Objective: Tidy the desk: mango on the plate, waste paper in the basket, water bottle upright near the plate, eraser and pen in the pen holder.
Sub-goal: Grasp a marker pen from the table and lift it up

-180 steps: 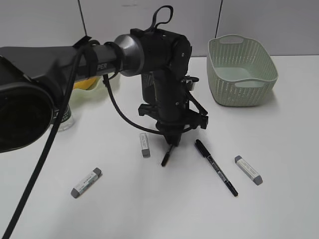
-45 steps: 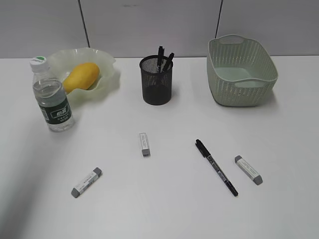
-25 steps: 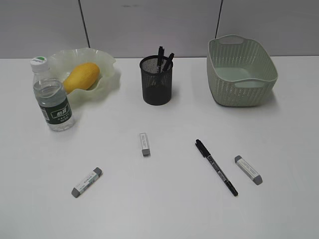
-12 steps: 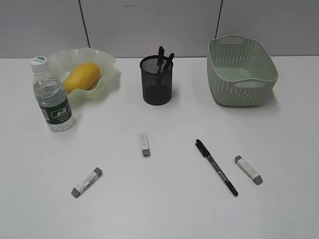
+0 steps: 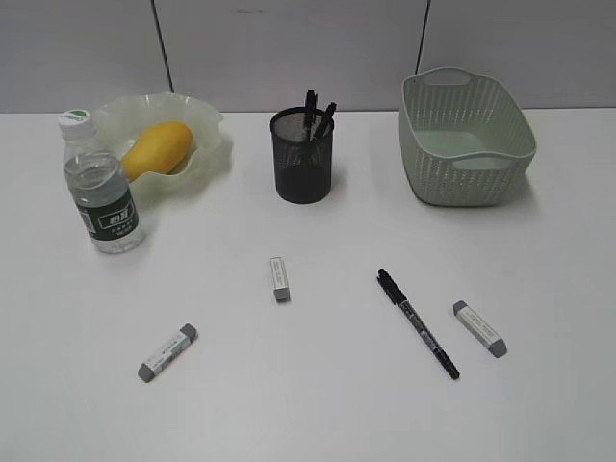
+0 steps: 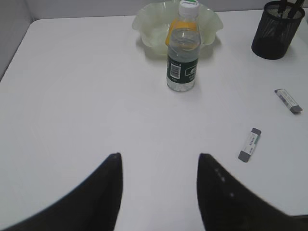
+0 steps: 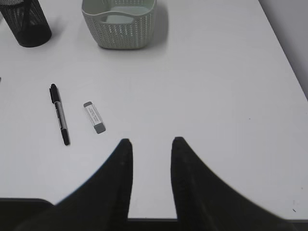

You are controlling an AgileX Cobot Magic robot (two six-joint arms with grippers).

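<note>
Left arm gone from desk (image 5: 318, 414); black pen (image 5: 418, 322) lies flat; both grippers' jaws apart, empty.

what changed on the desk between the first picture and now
The left arm that reached across the middle, its gripper holding a pen above the desk, has pulled out of the exterior view. Two pens now stand in the pen holder. The left gripper is open and empty. The loose pen, three erasers, basket and right gripper look unchanged.
</note>
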